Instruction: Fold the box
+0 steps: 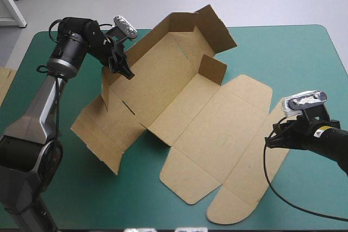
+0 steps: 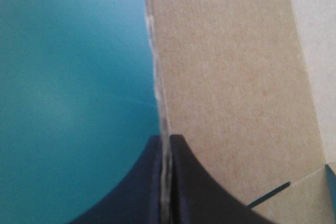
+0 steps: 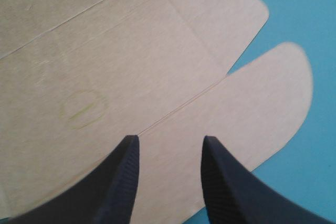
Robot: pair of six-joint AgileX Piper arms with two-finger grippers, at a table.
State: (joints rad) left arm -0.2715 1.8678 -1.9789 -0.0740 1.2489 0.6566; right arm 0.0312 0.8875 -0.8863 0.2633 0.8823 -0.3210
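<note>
Edgewise, box wall clamped in left pincer.

Cropped, blurred
Spare board is cut off at the table's left edge; the box edge in the left gripper blurs.

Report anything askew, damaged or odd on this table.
No damage shows. The brown cardboard box lies diagonal on the teal-green cover, one side raised where the left gripper pinches a wall. A faint ring mark sits on its flat part.
</note>
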